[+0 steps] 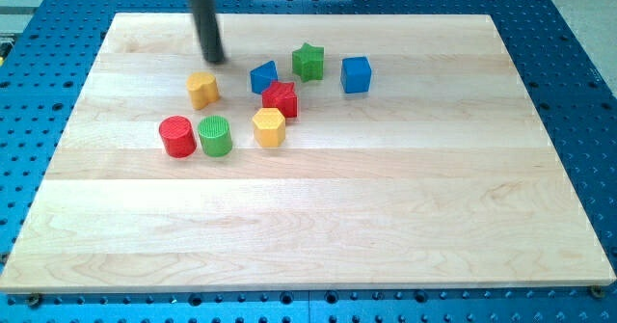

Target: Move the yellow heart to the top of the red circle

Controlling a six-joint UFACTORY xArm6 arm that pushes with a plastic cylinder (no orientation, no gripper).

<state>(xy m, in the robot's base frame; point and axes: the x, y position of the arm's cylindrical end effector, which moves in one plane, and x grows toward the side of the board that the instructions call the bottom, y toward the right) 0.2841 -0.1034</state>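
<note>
Tip (213,60) just behind yellow heart (202,90)
</note>
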